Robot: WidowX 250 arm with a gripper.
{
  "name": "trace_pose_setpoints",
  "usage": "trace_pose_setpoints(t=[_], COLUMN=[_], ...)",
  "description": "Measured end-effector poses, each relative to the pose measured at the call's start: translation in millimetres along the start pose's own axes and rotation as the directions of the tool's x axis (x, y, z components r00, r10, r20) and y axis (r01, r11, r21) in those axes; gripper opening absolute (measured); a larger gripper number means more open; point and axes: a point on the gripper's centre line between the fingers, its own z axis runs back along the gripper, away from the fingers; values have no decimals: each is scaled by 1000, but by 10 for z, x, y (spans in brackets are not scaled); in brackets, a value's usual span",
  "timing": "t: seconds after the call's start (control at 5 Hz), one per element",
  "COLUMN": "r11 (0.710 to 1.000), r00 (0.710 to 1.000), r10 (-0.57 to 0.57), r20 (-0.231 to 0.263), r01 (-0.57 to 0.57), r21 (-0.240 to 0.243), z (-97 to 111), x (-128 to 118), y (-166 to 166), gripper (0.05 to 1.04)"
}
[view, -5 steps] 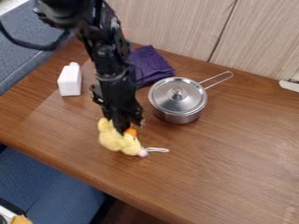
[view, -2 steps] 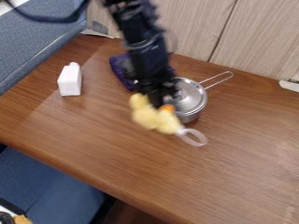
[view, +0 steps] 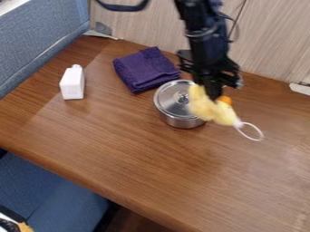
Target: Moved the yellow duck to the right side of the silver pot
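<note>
Gripping the yellow duck (view: 212,108), hand (view: 212,93) hangs at the pot's (view: 181,121) right side

The hand points down, its fingers closed on the duck's upper side. Above it, the black arm (view: 205,43) comes in from the top edge. The duck is held up off the desk (view: 151,172), its body overlapping the right part of the silver pot in the view. An orange patch (view: 225,100) shows beside the fingers, and a white loop (view: 259,132) sticks out from the duck's lower right end.

The pot stands upright on the desk with its lid (view: 169,100) on. Just beside it, to the upper left, lies a folded purple cloth (view: 145,70). Farther left, well apart from the pot, a small white bottle (view: 72,84) stands upright. Behind the desk is a wood-grain panel (view: 145,25); blue upholstery (view: 39,45) lies along the desk's left side.
</note>
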Motion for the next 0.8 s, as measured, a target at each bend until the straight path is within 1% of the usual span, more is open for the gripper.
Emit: trace_pose_setpoints(t=[0.2,0.4,0.6,0.8], r11=[1000,1000,999,997], r00=[1000,1000,999,998], r10=[-20,-28,-50,-63], r20=[-7,-10,11,16], r01=[20,28,49,62], r21=[-8,-5,17,43], z=[-141,-289,-404,-515], x=[231,431,577,668], y=[-19,-10,10,63], gripper=[83,83,83,83])
